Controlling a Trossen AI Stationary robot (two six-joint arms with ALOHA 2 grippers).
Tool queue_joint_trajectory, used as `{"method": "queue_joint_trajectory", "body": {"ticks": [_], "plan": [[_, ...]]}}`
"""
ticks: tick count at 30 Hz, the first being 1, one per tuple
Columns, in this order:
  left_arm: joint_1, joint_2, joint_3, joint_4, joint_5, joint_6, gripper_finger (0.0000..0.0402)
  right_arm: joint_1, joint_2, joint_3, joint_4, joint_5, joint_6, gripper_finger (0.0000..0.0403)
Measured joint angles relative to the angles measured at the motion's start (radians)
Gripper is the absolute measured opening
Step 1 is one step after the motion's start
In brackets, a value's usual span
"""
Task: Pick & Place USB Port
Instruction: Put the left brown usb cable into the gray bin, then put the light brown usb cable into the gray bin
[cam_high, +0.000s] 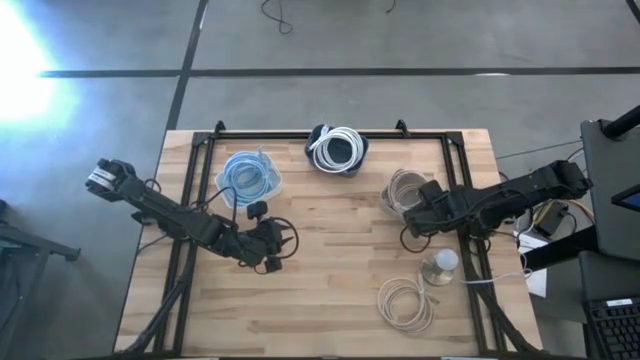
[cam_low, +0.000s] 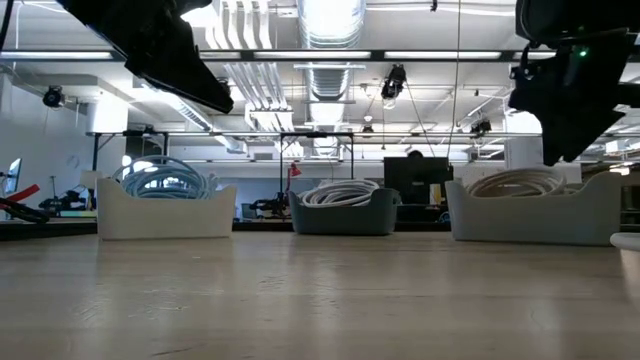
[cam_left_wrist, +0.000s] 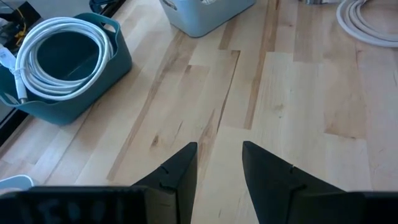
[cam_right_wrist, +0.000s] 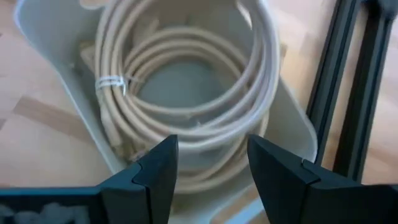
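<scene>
Right wrist view: open right gripper apparently above beige cable bin.

Grey concrete floor all around the wooden table, crossed by dark seams and a long black strip behind it. Strong white glare on the floor at one corner. A loose black cable lying farther back. Beside the table, a dark desk with a keyboard. Level across the tabletop: open ceiling with silver ducts, rows of strip lights, hanging cables, a dark monitor, cluttered benches far off.
</scene>
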Motion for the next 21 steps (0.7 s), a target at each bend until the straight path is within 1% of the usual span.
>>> {"method": "queue_joint_trajectory", "body": {"ticks": [3, 10, 13, 16, 21], "plan": [[0.000, 0.000, 0.000, 0.000, 0.000, -0.004, 0.0135, 0.000, -0.001, 0.009, -0.002, -0.063, 0.061, 0.0187], [0.000, 0.000, 0.000, 0.000, 0.001, -0.006, 0.0135, 0.004, 0.000, 0.066, 0.001, -0.187, 0.066, 0.0187], [0.000, 0.000, 0.000, 0.000, 0.001, -0.006, 0.0135, 0.026, 0.012, 0.099, 0.069, -0.211, 0.002, 0.0187], [0.000, 0.000, 0.000, 0.000, 0.001, -0.007, 0.0135, 0.056, 0.038, 0.136, 0.179, -0.239, -0.097, 0.0187], [0.000, 0.000, 0.000, 0.000, 0.001, -0.007, 0.0135, 0.104, 0.140, 0.202, 0.351, -0.390, -0.260, 0.0187]]}}
